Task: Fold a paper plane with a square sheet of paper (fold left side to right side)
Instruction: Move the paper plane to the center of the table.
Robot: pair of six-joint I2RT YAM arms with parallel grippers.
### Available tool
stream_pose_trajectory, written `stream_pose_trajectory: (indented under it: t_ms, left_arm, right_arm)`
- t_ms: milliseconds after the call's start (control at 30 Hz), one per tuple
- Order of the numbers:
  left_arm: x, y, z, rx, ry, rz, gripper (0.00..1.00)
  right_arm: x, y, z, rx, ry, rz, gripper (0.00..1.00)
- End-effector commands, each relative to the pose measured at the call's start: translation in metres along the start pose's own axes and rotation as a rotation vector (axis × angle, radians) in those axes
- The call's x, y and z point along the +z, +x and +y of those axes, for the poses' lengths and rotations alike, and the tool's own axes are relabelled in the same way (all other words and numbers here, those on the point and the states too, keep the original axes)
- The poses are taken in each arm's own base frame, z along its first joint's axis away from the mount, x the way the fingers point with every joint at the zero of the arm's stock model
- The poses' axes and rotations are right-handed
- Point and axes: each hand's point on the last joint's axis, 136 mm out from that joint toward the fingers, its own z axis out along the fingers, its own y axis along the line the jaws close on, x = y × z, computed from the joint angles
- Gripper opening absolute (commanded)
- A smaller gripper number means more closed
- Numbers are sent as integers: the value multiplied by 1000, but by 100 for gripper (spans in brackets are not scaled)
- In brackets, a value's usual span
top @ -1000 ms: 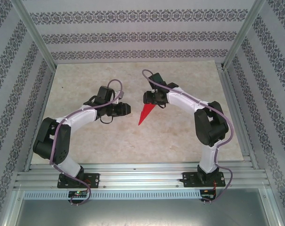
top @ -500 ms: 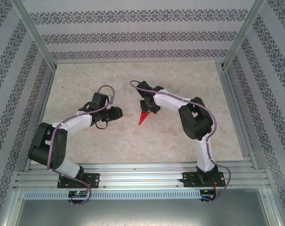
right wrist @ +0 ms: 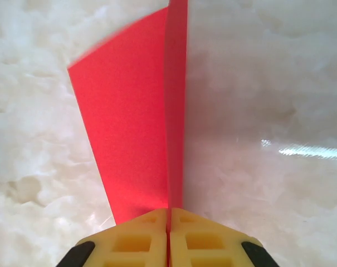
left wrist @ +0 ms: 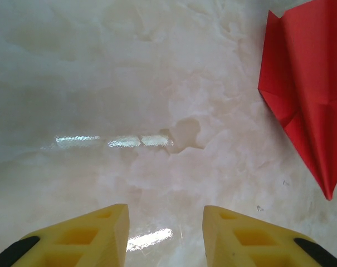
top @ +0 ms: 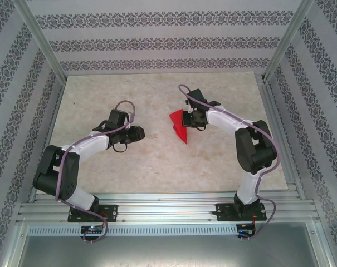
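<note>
The red sheet of paper is folded into a pointed paper plane (top: 179, 127), mid-table with its tip toward the near edge. My right gripper (top: 187, 119) is shut on the middle of its centre fold. In the right wrist view the yellow fingertips (right wrist: 201, 233) meet on the upright centre fold, and one wing of the paper plane (right wrist: 129, 128) spreads left of them. My left gripper (top: 140, 133) hovers to the plane's left, apart from it. Its jaws (left wrist: 165, 222) stand open over bare table with nothing between them. The paper plane (left wrist: 307, 94) lies at the upper right of that view.
The marble-patterned tabletop (top: 118, 167) is bounded by aluminium frame posts (top: 43, 41) and patterned walls on three sides. A metal rail (top: 168, 208) carrying both arm bases runs along the near edge.
My right gripper has closed on the plane and swung its tip to the right; a wing now shows wider from above. The left arm drew back slightly, then stayed still.
</note>
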Motion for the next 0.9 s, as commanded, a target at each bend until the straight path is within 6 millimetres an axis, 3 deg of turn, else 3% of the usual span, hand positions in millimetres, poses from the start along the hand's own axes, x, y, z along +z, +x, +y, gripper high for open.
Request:
stream_pose_trajectory:
  t_ms: [0,133,233,300,367,467,567,700,867]
  left_arm:
    - [-7,-12,-5,16,1,-29,41]
    - [-5,-12,-7,14,9,-24,40]
    - [-4,-12,-8,16,17,-16,41]
    - [-4,-13,-9,17,17,-14,41]
    - [-5,-14,-10,22,15,-12,41]
    - [-7,-17,-11,35,7,-17,42]
    - [-9,-20,-12,40,4,-31,43]
    - [-8,-22,-9,37,-7,-40,46]
    - [-7,-21,-7,32,-16,-43,49]
  right_arm:
    - [-13,-5,6,-65,-125,-32,12]
    - [3,7,-23,8,-153,0,14]
    - [11,16,-49,34,-74,33,18]
    - [5,17,-63,24,15,31,24]
    - [-14,11,-67,-15,98,0,31]
    - [-39,9,-62,-122,220,-13,41]
    - [-51,18,-43,-237,265,8,42]
    - [-43,38,-10,-359,264,46,44]
    - [-18,53,0,-498,370,130,47]
